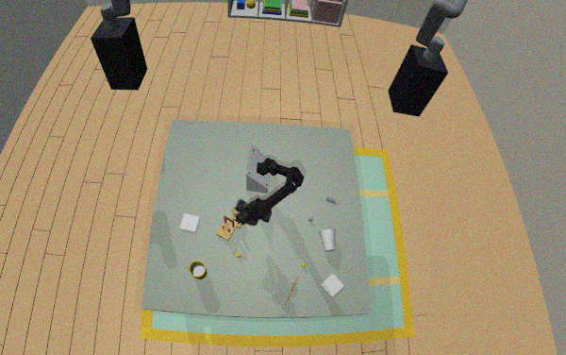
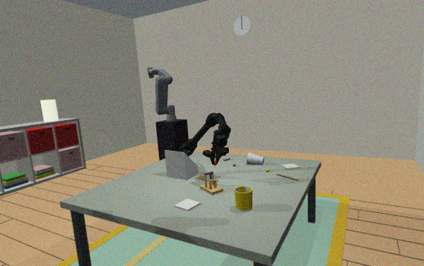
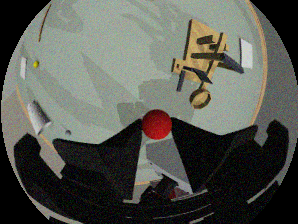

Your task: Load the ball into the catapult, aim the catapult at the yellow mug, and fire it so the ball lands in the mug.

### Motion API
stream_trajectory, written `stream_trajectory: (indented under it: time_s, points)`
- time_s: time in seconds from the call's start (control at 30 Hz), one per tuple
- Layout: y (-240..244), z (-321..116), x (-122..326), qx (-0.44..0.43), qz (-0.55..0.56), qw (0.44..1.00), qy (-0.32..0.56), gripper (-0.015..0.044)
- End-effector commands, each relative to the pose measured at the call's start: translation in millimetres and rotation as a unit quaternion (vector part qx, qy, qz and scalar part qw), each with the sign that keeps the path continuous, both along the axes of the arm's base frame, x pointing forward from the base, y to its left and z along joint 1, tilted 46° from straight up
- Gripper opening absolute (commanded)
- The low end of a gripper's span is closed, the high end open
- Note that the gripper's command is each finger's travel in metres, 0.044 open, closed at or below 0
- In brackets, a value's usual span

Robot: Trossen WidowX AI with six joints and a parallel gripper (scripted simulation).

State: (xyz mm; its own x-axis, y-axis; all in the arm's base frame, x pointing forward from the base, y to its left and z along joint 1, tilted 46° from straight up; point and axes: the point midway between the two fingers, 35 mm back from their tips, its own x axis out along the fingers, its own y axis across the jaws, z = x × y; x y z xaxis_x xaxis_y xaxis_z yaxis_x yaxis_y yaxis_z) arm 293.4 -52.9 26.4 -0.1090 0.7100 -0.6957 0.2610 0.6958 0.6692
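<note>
My gripper [image 2: 215,160] [image 3: 156,121] is shut on the red ball [image 2: 215,163] [image 3: 157,131], held between the fingertips above the table. In the top view the arm hides the ball. The wooden catapult [image 1: 226,231] [image 2: 212,190] [image 3: 195,31] stands on the table; its round cup end points toward the arm's side. In the wrist view the cup lies to the right of and beyond the ball; the ball is not in it. The yellow mug [image 1: 198,277] [image 2: 244,200] stands upright beyond the catapult's base, near the front left in the top view.
A grey wedge block [image 1: 257,183] [image 2: 178,164] [image 3: 169,156] stands near the arm's base. A white cup [image 1: 328,239] [image 2: 254,159] [image 3: 38,118] lies on its side. Small yellow balls [image 1: 239,255] [image 1: 303,264], a thin stick [image 1: 291,291] [image 2: 287,177] and white squares [image 1: 190,222] [image 1: 332,284] lie around.
</note>
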Motion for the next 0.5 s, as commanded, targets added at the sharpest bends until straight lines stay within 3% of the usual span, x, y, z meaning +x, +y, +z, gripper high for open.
stream_trajectory:
  time_s: [0.0, 0.47]
  points:
    - [-9.9, -15.5, -3.8, 0.006, 0.000, 1.000, 0.019, 0.0000]
    - [-41.9, -70.5, -24.7, 0.038, -0.004, 0.996, 0.078, 0.0000]
